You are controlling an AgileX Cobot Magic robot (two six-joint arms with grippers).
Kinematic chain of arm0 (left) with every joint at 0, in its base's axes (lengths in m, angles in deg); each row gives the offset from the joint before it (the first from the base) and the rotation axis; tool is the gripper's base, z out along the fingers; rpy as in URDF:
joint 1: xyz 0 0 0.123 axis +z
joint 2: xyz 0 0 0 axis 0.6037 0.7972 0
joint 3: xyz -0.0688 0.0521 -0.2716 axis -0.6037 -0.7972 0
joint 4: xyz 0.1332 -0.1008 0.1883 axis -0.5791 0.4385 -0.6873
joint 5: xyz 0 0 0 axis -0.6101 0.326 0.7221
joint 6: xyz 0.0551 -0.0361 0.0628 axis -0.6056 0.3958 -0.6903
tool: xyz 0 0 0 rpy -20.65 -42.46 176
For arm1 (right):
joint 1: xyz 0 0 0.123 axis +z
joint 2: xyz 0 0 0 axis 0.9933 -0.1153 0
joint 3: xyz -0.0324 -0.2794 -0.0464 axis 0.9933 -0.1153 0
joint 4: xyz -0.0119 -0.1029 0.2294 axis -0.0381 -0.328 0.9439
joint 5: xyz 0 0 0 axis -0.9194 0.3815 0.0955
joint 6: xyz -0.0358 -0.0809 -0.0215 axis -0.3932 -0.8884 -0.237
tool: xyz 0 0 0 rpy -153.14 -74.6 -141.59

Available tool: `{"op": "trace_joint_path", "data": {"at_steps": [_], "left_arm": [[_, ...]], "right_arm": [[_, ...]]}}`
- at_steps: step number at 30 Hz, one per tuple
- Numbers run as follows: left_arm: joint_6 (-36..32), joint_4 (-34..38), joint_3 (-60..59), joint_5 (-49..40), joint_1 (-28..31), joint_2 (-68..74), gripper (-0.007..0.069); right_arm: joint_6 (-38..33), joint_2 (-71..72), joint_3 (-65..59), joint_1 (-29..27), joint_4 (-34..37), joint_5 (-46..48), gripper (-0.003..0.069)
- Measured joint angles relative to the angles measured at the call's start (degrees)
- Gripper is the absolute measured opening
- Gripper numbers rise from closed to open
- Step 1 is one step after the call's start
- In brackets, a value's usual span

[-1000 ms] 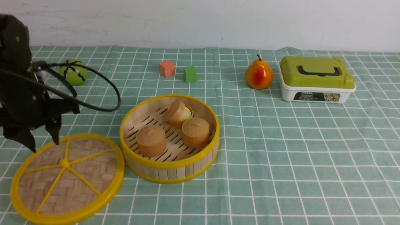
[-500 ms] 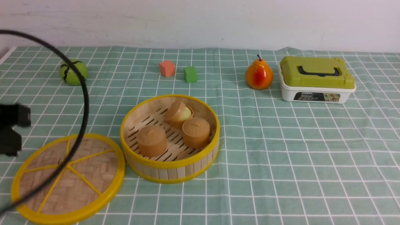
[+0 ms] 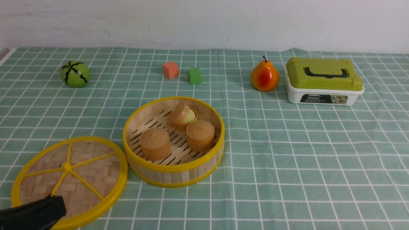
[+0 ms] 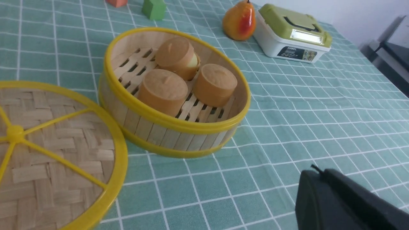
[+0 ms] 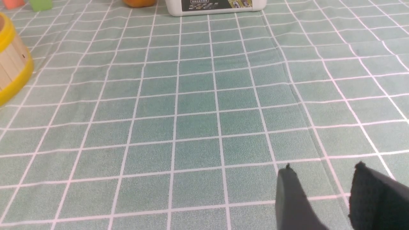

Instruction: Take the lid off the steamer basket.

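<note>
The lid (image 3: 68,182) lies flat on the cloth at the front left, its rim next to the steamer basket (image 3: 174,166); it also shows in the left wrist view (image 4: 48,150). The basket stands uncovered with three tan buns (image 3: 155,143) on its slatted floor, and shows in the left wrist view (image 4: 166,134) and at the edge of the right wrist view (image 5: 12,70). My left gripper (image 4: 316,174) is shut and empty, raised well above the table at the front left; a dark part of it (image 3: 32,214) overlaps the lid's near edge. My right gripper (image 5: 324,166) is open and empty over bare cloth.
A green ball (image 3: 75,74) sits at the back left. An orange cube (image 3: 170,70) and a green cube (image 3: 194,75) lie at the back middle. A pear (image 3: 265,76) and a white box with an olive lid (image 3: 322,81) stand at the back right.
My left arm has drawn back from above the lid's far edge, up and to the front view's bottom left corner. Its cable is gone from view. Lid and basket have not moved.
</note>
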Motion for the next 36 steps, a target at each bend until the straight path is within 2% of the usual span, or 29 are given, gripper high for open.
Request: {"op": "trace_joint_path", "data": {"at_steps": [8,14,20,22,27,29,30,33,36], "left_arm": [[-1.1,0.19,-1.22,0.74,0.0,-0.88,-0.0013],[-2.73,-7.92,-2.14,5.14,0.0,-0.88,-0.0013],[-0.39,-10.5,-4.95,11.62,0.06,-1.1,-0.0013],[2.59,-13.26,-6.7,13.47,0.06,-2.07,-0.0013],[17.33,-25.45,-12.36,17.59,0.06,-8.26,-0.0013],[28.82,-33.51,-16.59,19.51,0.06,-13.48,-0.0013],[29.69,-34.78,-16.93,19.75,0.06,-13.87,-0.0013],[42.37,-43.69,-20.73,19.17,0.06,-18.95,-0.0012],[46.84,-48.38,-20.95,15.69,0.06,-19.79,-0.0011]], "right_arm": [[0.0,0.0,0.0,0.0,0.0,0.0,0.0241],[0.0,0.0,0.0,0.0,0.0,0.0,0.0241],[0.0,0.0,0.0,0.0,0.0,0.0,0.0241],[0.0,0.0,0.0,0.0,0.0,0.0,0.0241],[0.0,0.0,0.0,0.0,0.0,0.0,0.0241],[0.0,0.0,0.0,0.0,0.0,0.0,0.0241],[0.0,0.0,0.0,0.0,0.0,0.0,0.0241],[0.0,0.0,0.0,0.0,0.0,0.0,0.0241],[0.0,0.0,0.0,0.0,0.0,0.0,0.0241]]}}
